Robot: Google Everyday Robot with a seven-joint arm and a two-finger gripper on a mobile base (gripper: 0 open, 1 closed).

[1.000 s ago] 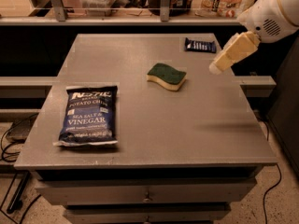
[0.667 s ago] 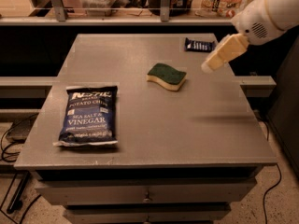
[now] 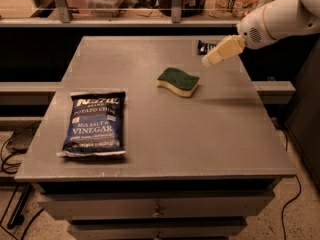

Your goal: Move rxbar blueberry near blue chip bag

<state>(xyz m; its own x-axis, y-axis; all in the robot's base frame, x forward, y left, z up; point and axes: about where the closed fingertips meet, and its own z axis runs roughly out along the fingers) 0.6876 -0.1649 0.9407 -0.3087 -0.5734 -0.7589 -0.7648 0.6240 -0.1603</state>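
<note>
The rxbar blueberry (image 3: 204, 46), a small dark blue wrapper, lies flat near the table's far right edge, partly hidden behind my gripper. The blue chip bag (image 3: 94, 123) lies flat near the table's front left corner with its white lettering facing up. My gripper (image 3: 209, 60) hangs from the white arm entering from the upper right, its cream-coloured fingers pointing down-left just in front of the bar and above the table.
A green-and-yellow sponge (image 3: 178, 81) lies mid-table, left of and below the gripper. The grey table (image 3: 200, 134) has drawers beneath its front edge. A shelf with containers runs behind the table. Cables lie on the floor at both sides.
The arm and gripper have moved left and toward the far edge, closing in on the bar. The bar, sponge and chip bag have not moved.
</note>
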